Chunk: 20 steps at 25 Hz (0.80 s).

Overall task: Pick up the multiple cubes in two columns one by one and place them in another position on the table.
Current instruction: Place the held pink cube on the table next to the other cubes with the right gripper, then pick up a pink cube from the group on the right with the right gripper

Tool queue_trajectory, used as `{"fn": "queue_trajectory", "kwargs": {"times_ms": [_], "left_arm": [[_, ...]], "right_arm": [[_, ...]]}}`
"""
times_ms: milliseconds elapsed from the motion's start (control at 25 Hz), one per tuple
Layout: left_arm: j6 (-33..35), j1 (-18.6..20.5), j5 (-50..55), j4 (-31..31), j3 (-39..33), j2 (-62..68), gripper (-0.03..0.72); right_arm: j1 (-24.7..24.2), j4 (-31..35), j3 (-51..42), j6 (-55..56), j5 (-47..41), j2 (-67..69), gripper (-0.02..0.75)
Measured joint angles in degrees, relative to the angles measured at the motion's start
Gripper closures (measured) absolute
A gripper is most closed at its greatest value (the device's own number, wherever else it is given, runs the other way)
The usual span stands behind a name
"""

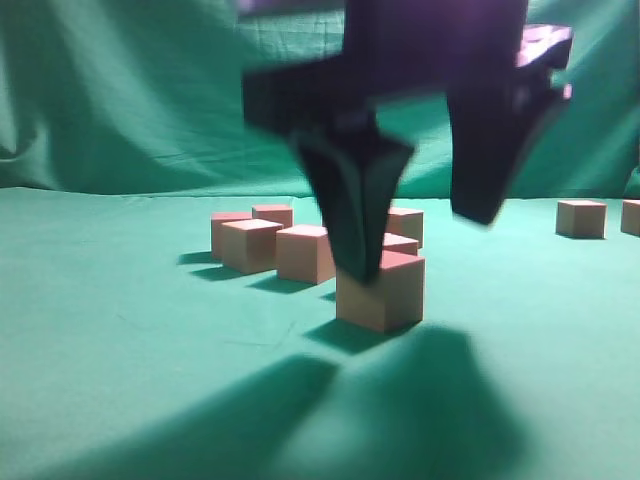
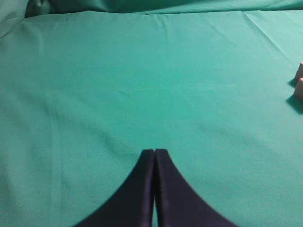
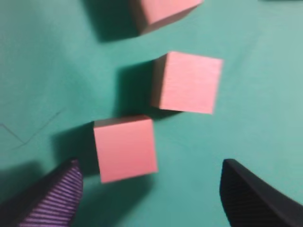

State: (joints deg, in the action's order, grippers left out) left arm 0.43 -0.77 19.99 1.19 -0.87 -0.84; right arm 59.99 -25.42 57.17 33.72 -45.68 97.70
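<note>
Several salmon-pink cubes stand on the green table. The nearest cube rests on the cloth under my right gripper, which is open and holds nothing. That cube lies close to the striped left finger, apart from the right finger. Two more cubes line up beyond it. In the exterior view a group of cubes sits behind. My left gripper is shut and empty over bare cloth.
Two separate cubes sit at the far right of the table. Cube edges show at the right border of the left wrist view. A draped green backdrop rises behind the table.
</note>
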Motion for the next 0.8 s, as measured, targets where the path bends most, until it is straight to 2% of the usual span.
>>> {"fn": "queue_trajectory", "kwargs": {"times_ms": [280, 400, 480, 600, 800], "left_arm": [[0.0, 0.0, 0.0, 0.0, 0.0, 0.0, 0.688], [0.0, 0.0, 0.0, 0.0, 0.0, 0.0, 0.688], [0.0, 0.0, 0.0, 0.0, 0.0, 0.0, 0.688], [0.0, 0.0, 0.0, 0.0, 0.0, 0.0, 0.688], [0.0, 0.0, 0.0, 0.0, 0.0, 0.0, 0.688]], "right_arm": [[0.0, 2.4, 6.3, 0.2, -10.2, -10.2, 0.199], [-1.8, 3.0, 10.1, 0.0, -16.1, -13.0, 0.199], [-5.1, 3.1, 13.4, -1.3, -21.4, -13.7, 0.199], [-11.9, 3.9, 16.9, -4.6, -23.8, -13.9, 0.199], [-28.1, 9.1, 17.8, -11.1, -22.1, -13.8, 0.199]]}}
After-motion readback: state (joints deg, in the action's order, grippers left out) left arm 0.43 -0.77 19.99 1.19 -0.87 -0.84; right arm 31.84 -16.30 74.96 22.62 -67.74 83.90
